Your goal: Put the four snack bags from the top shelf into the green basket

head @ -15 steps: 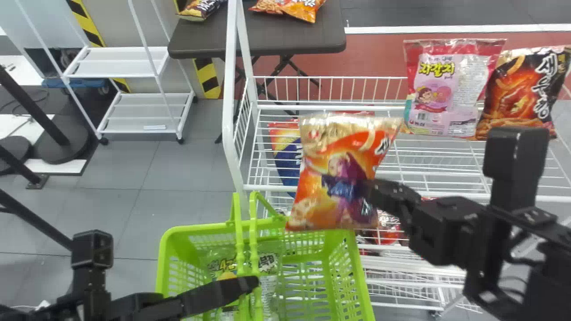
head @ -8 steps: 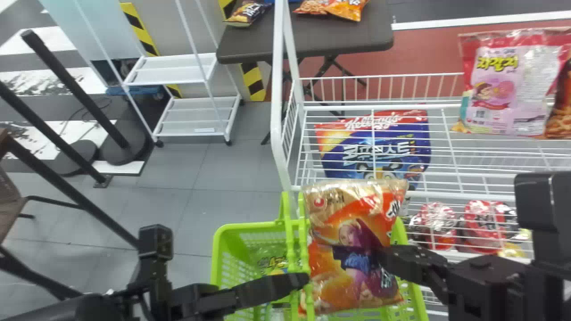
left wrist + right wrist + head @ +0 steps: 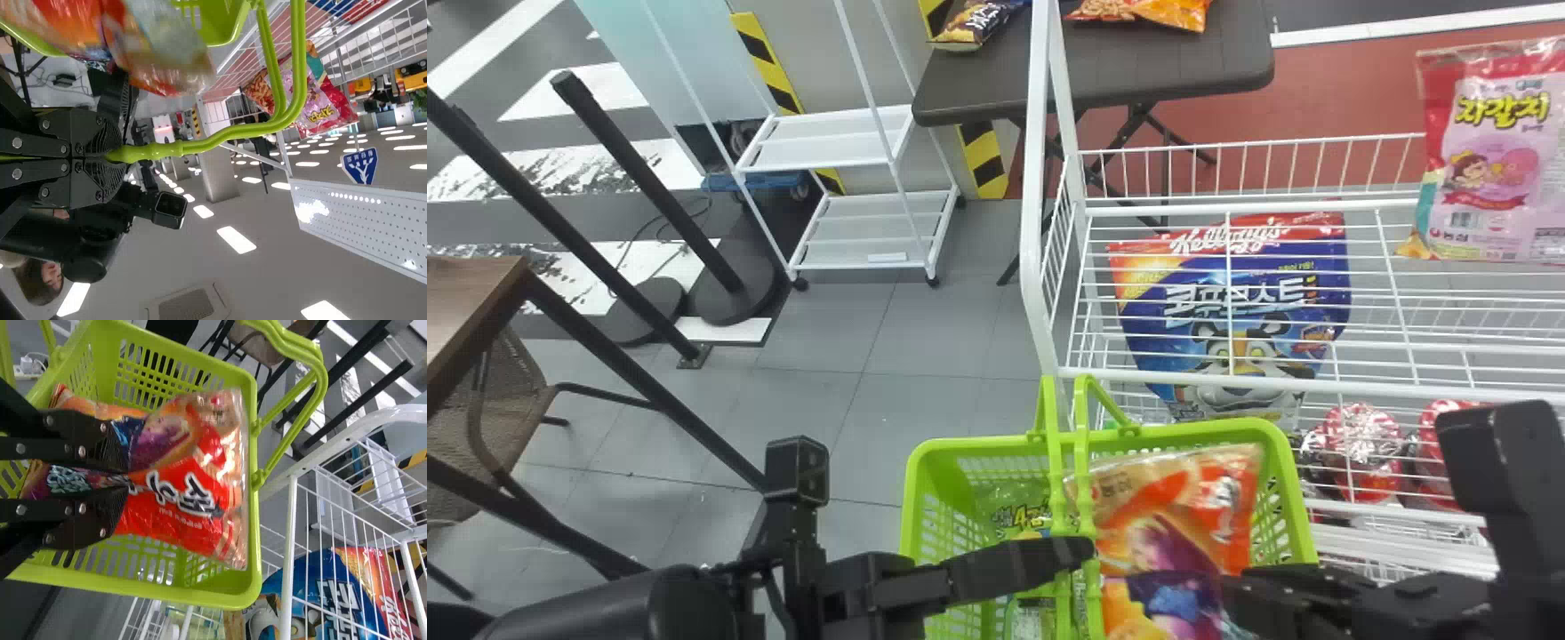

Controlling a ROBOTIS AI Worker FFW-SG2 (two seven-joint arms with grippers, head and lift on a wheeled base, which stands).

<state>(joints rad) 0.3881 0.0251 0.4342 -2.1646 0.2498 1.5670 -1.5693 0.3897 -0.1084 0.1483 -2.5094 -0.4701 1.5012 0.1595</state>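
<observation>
Holding an orange-and-red snack bag (image 3: 1218,498) at the mouth of the green basket (image 3: 1209,430) with the right gripper (image 3: 127,479), pinched narrow around the bag's middle, apparently to keep it spread and to guide it past the rim. Set within the basket's right edge, gold end toward the far right corner, probably because of the green snack bag (image 3: 1021,516) lying by the left edge. Steadied by the left gripper (image 3: 115,157), clamped on the upright handles (image 3: 213,141) — likely to bear the basket's weight and stop any swing beside the front left corner of the top shelf (image 3: 1280,206). Waiting on that shelf, a pink snack bag (image 3: 1494,169), next to an orange-and-brown snack bag (image 3: 259,93); seen through the wires, on a lower level, a blue cereal pouch (image 3: 1227,311). Judged to be the second of four, ready to settle a little deeper before release — at some risk of snagging on the handles or folding over the right rim.
</observation>
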